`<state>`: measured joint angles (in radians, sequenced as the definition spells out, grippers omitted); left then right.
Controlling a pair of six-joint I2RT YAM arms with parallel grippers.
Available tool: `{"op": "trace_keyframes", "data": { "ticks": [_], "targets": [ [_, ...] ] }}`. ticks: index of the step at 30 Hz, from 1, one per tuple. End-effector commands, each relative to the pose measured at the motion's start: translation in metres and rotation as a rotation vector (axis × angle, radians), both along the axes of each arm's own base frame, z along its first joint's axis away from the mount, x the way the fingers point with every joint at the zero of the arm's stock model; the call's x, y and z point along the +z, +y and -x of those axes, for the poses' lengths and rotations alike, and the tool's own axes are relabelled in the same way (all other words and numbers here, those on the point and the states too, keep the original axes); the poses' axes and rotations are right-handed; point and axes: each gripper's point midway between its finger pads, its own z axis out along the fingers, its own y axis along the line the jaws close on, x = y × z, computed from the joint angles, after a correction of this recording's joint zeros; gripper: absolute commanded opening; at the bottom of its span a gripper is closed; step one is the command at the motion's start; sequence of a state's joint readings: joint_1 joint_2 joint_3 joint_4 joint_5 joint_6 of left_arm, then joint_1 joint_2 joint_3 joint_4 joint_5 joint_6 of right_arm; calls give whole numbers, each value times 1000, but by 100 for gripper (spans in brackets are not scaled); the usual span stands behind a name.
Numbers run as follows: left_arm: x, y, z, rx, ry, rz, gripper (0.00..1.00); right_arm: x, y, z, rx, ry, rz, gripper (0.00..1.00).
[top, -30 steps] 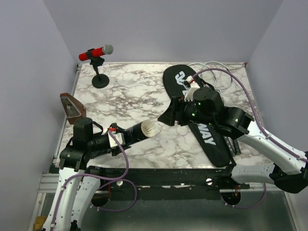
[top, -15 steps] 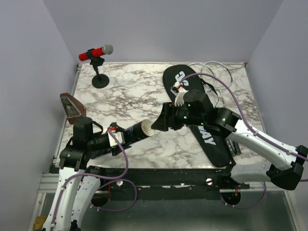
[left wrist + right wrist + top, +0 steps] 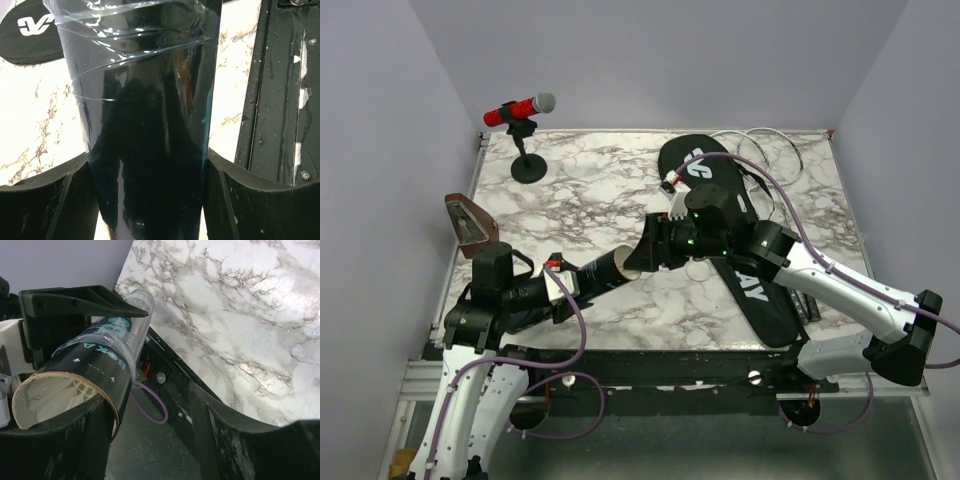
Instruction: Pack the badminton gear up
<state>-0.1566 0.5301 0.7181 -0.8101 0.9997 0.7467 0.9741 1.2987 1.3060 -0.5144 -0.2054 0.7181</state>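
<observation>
Indoors, over marble table (image 3: 580, 190), left end effector (image 3: 575, 282) pinches tube (image 3: 605, 270); right end effector (image 3: 645, 250) spread.

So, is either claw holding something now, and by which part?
The left claw holds the black shuttlecock tube by its body, far from the open end. The right claw is open at the open end, not gripping it.

robot test booth: marble table (image 3: 580, 200) boxed by plain grey walls (image 3: 670, 60).
</observation>
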Motion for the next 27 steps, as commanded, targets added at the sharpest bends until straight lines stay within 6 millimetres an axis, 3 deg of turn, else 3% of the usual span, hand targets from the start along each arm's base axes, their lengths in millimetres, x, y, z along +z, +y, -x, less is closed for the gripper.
{"op": "trace_keyframes", "data": {
  "ticks": [1, 6, 11, 15, 20, 23, 24, 27],
  "targets": [
    [28, -7, 2, -50, -89, 48, 35, -13, 6, 2, 34, 26, 33, 66],
    [24, -7, 3, -52, -84, 47, 35, -5, 2, 2, 35, 5, 32, 66],
    [22, -7, 3, -51, -81, 45, 35, 41, -12, 2, -1, -71, -22, 68],
    [18, -6, 2, -47, -75, 41, 35, 58, -21, 5, -12, -95, -28, 69],
    [17, -5, 2, -43, -78, 37, 35, 61, -30, 6, -35, -101, -15, 70],
    [12, -3, 3, -41, -84, 20, 35, 59, -49, -6, -127, -141, 39, 70],
    [10, -3, 3, -41, -85, 12, 35, 54, -57, -13, -171, -156, 74, 71],
    [1, 2, -3, -19, -99, -25, 35, 8, -81, -36, -294, -126, 257, 72]
  ]
}}
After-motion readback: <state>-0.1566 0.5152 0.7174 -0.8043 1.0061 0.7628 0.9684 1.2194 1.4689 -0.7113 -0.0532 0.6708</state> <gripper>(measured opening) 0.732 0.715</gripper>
